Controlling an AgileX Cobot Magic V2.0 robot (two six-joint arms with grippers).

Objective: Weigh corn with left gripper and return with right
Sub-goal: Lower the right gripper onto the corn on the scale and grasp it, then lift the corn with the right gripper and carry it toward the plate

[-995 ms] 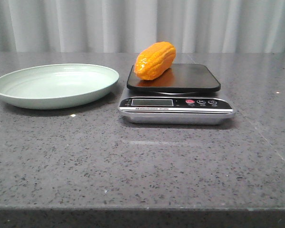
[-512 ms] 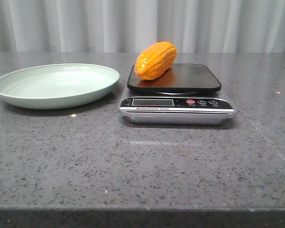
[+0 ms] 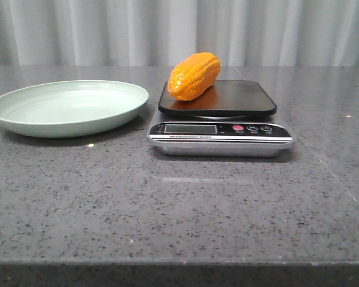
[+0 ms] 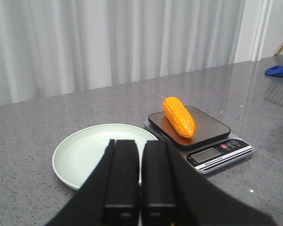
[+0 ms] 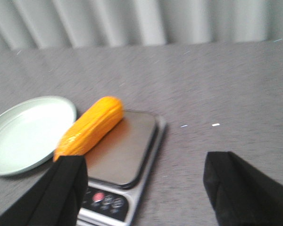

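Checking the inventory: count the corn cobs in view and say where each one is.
1. The corn lies on the black platform of the scale, toward its left side, beside the empty green plate. No other cob shows in any view.

A staged test bench: grey speckled stone table [image 3: 179, 203] backed by plain white curtains [image 3: 179, 30].

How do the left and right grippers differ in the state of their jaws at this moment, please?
The left gripper has its jaws nearly together, with a thin gap; the right gripper has its jaws spread wide. The left looks over the plate; the right looks over the scale bearing the corn. Both are empty.
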